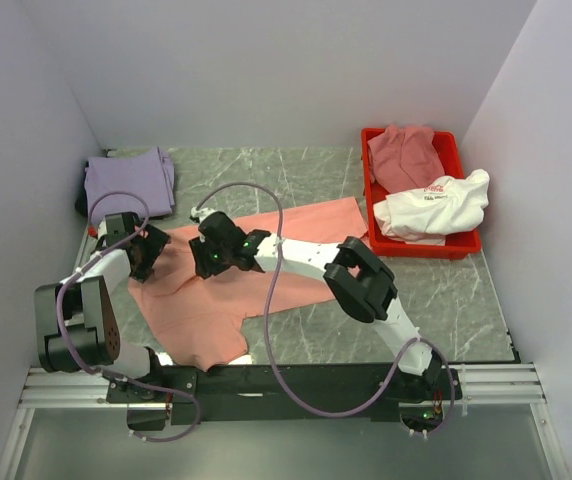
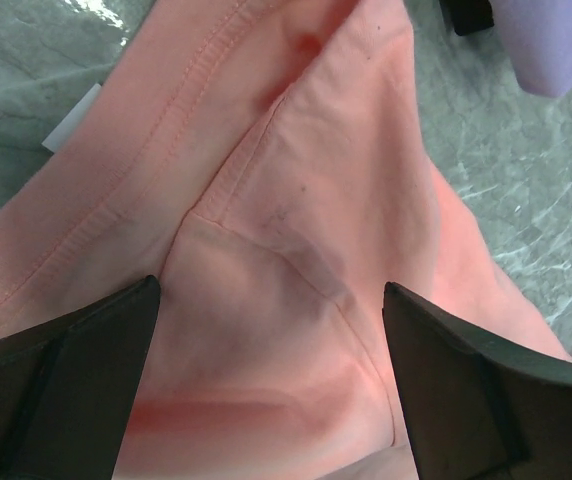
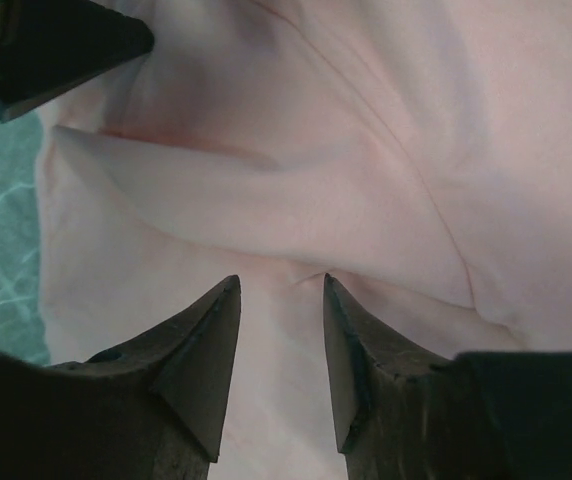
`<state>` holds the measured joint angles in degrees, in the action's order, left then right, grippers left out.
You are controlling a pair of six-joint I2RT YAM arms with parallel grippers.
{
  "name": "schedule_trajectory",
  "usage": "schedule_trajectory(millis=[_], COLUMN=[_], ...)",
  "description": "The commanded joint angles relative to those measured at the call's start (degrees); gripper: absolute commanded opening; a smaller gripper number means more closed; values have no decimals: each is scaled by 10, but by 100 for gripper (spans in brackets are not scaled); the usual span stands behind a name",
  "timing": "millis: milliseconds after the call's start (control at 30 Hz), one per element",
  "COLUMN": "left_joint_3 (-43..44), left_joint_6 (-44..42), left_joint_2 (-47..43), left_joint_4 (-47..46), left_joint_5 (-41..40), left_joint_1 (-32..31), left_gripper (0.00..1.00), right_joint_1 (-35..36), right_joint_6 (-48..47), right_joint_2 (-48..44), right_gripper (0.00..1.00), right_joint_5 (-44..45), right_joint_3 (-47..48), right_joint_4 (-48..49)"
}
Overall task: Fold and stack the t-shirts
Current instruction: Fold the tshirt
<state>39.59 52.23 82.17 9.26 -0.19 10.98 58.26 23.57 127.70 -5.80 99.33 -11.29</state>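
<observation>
A salmon-pink t-shirt (image 1: pixel 301 225) lies spread and rumpled across the middle of the table. My left gripper (image 1: pixel 149 250) hovers over its left side, open wide, with a seam and folds of the shirt (image 2: pixel 296 180) showing between the fingers (image 2: pixel 76 350). My right gripper (image 1: pixel 209 256) reaches across to the shirt's middle. In the right wrist view its jaws (image 3: pixel 281 282) stand a narrow gap apart, tips just above the pink cloth (image 3: pixel 366 150), which puckers slightly between them. A lavender t-shirt (image 1: pixel 131 180) lies folded at the back left.
A red bin (image 1: pixel 369 190) at the back right holds a dusty rose t-shirt (image 1: pixel 406 155) and a white t-shirt with red print (image 1: pixel 436 205). Grey walls close in the marble table (image 1: pixel 446 290). The left gripper's dark finger (image 3: pixel 56 45) shows close by in the right wrist view.
</observation>
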Motion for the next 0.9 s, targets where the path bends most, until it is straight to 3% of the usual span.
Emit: schedule_trajectory(millis=[0, 433, 867], left_joint_3=[13, 18, 24], left_joint_6=[-15, -20, -22], left_joint_2=[6, 23, 40], left_joint_4=[-11, -3, -2], left_joint_5=[19, 24, 26], left_joint_1=[4, 8, 9], left_gripper=[99, 99, 99], right_joint_1=[9, 22, 38], right_joint_6=[3, -2, -19], right_joint_2=[15, 77, 55], right_gripper=[45, 42, 42], right_joint_5=[32, 57, 107], right_joint_3=[45, 105, 75], right_joint_4=[0, -51, -66])
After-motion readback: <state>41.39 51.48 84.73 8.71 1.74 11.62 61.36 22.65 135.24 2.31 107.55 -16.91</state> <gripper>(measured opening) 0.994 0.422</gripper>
